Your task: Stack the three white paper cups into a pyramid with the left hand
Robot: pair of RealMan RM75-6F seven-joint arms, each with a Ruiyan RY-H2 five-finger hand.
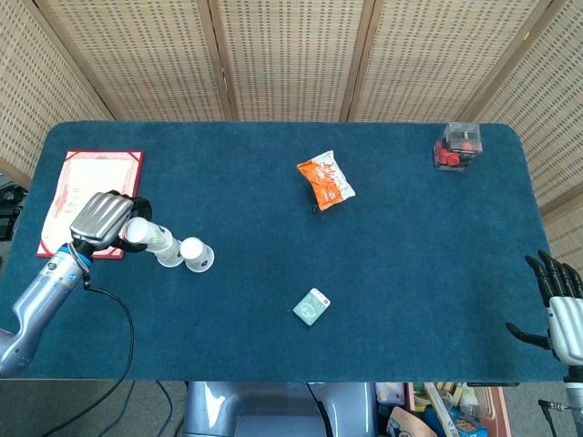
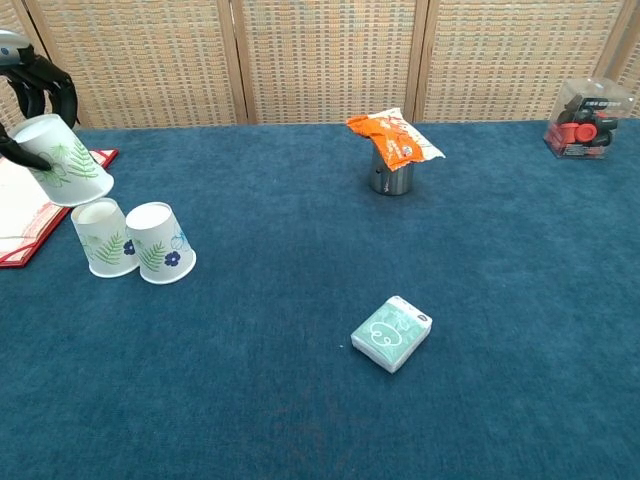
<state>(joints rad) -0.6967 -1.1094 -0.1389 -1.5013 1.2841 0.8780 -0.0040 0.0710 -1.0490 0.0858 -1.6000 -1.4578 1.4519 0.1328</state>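
Placing the top cup
Left hand [image 1: 100, 218] holds third cup [image 2: 60, 173], tilted, left of two base cups [image 2: 133, 240]; next: centre, level, lower

Bright, even indoor light, soft faint shadows under objects, both views sharp, no glare, little edge distortion
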